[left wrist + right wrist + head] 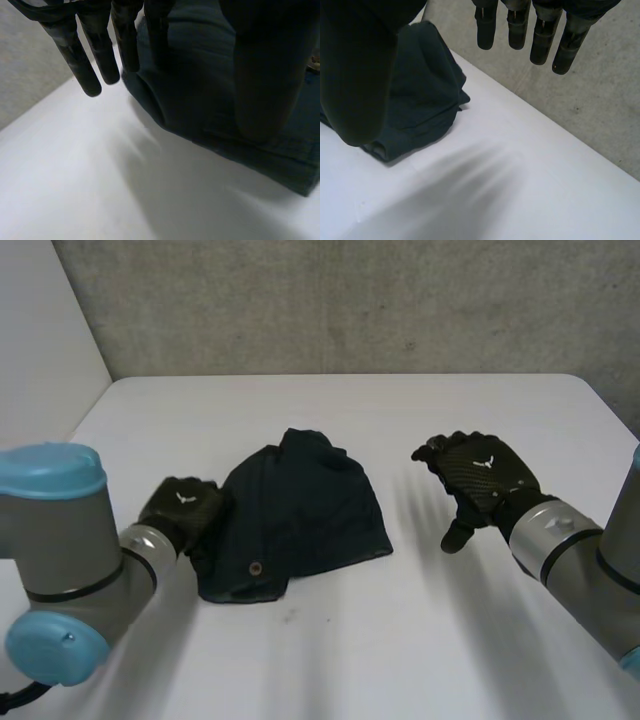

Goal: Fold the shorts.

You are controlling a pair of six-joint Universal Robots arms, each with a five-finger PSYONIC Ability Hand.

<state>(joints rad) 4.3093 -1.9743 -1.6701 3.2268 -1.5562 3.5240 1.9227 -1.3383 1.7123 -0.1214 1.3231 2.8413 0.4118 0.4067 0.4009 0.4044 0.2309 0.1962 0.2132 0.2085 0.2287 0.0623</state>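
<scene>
Surface: white table [480, 640] before a grey wall [350, 300].
Shorts: dark shorts [300, 505] lie rumpled at the table's middle, long axis running from near left to far right.
Left hand: left hand [182, 508] is at the shorts' left edge, fingers straight, thumb apart; it is the nearer hand.
Right hand: right hand [478, 475] hovers right of the shorts, apart from them, fingers relaxed, empty.
Hidden: whether the left fingertips touch the cloth cannot be told; legs and waistband are lost in the heap.
</scene>
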